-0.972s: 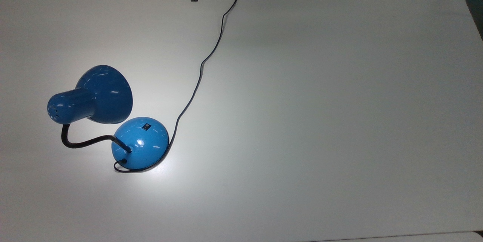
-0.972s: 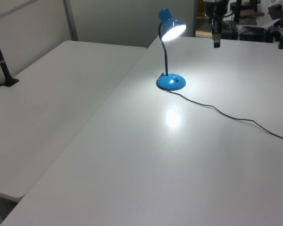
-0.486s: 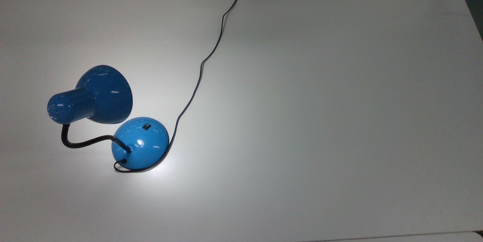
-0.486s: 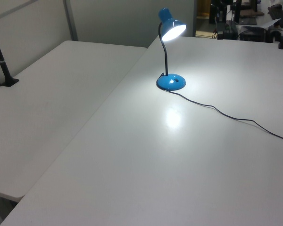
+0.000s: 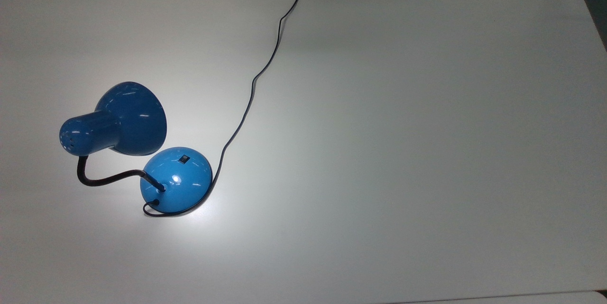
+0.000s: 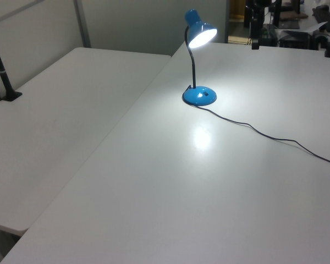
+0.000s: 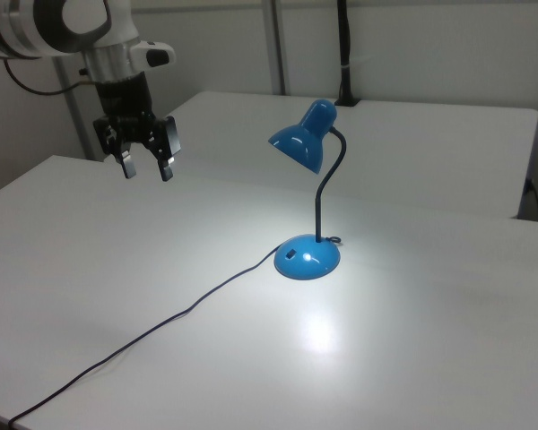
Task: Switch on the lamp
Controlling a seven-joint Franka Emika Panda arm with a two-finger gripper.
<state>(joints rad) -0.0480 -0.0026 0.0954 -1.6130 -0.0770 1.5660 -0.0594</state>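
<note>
Gripper (image 7: 147, 170) spread wide, empty, raised above white table (image 7: 412, 296), lit blue desk lamp (image 7: 308, 202) well apart toward right view's right

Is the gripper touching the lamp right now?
Apart. In the right view the gripper hangs open above the table, well off to the right view's left of the lamp, with bare tabletop between them.
</note>
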